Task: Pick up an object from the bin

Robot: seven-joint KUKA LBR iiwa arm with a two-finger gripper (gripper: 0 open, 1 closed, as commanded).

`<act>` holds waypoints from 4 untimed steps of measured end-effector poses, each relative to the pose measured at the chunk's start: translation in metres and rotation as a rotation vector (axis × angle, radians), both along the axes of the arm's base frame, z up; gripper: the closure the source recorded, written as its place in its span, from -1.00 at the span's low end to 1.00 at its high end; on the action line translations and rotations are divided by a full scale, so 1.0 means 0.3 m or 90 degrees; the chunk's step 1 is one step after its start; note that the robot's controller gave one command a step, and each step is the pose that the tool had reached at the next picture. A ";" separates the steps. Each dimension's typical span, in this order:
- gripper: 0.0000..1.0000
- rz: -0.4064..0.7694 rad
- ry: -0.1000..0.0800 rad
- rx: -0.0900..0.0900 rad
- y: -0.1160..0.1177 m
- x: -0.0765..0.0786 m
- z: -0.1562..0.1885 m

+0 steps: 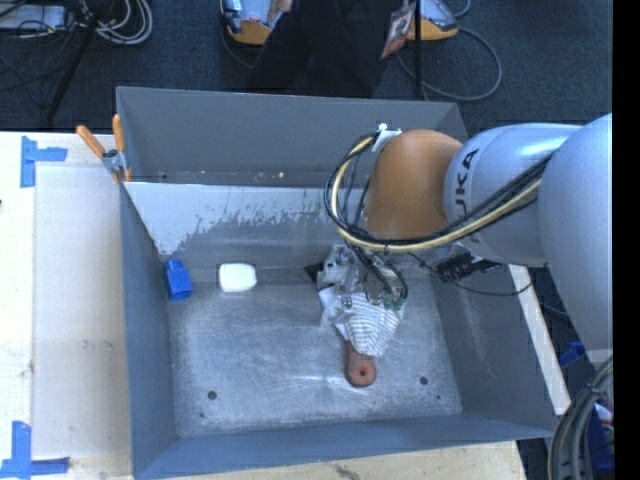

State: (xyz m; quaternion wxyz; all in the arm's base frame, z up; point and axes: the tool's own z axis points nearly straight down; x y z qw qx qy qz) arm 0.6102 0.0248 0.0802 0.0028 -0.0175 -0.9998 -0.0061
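I am watching the fingers (352, 286) hanging over a checked cloth (368, 326) in the grey bin (300, 423), brown knob (360, 372) poking out below it, cannot tell whether open or closed

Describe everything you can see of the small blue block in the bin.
The blue block is a small, solid-looking oblong piece, plain bright blue, perhaps plastic or painted wood. It lies on the floor of the bin at the far left, right at the foot of the left wall; whether it touches that wall I cannot tell. A white block lies to its right, apart from it.
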 end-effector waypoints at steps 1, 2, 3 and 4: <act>1.00 0.000 0.000 0.000 0.000 0.000 0.000; 1.00 -0.017 -0.005 -0.005 -0.022 -0.001 0.016; -1.00 -0.001 -0.002 -0.008 -0.012 -0.022 0.026; -1.00 -0.001 -0.002 -0.008 -0.013 -0.022 0.026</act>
